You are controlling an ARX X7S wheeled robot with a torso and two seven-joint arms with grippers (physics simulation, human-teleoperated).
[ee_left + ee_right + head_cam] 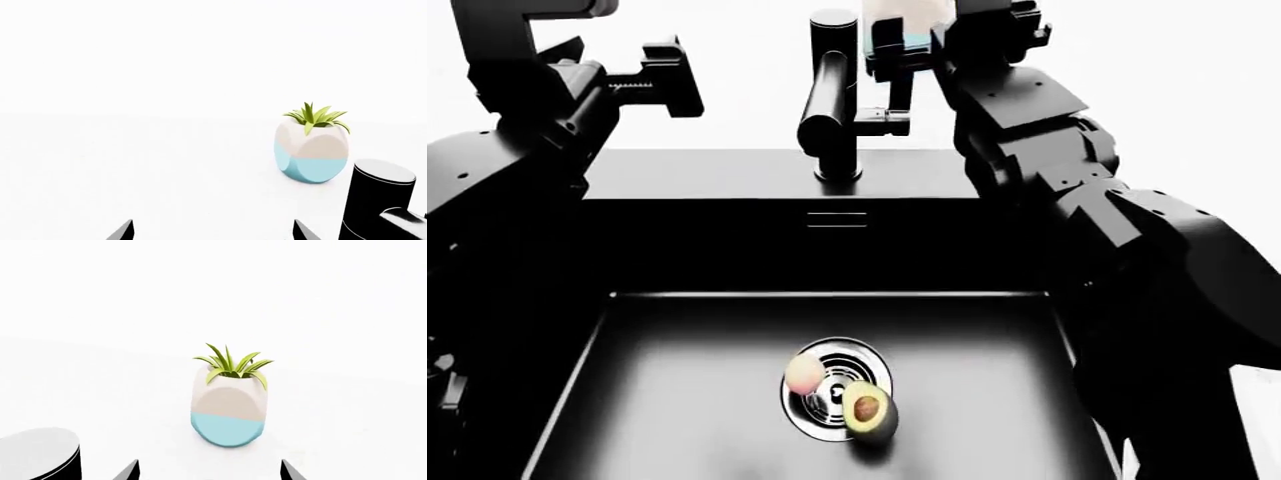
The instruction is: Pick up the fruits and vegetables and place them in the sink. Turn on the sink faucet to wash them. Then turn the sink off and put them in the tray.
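Observation:
In the head view the halved avocado (869, 410) lies cut side up on the round drain (827, 395) of the black sink (667, 380). The small pink-yellow fruit (805, 374) rests beside it. The tall black sink faucet (831, 100) stands behind the basin, its side lever (886, 121) pointing right. My right gripper (897, 58) hovers just right of the faucet's top, above the lever, and is open (208, 472) with nothing in it. My left gripper (671, 75) is raised left of the faucet, also open (213, 232) and empty. The tray is out of view.
A white-and-blue pot with a green plant (313, 150) (229, 405) stands on the white counter behind the faucet. The faucet's top (377, 200) (37, 455) shows at the edge of both wrist views. My right arm (1094, 200) reaches over the sink's right side.

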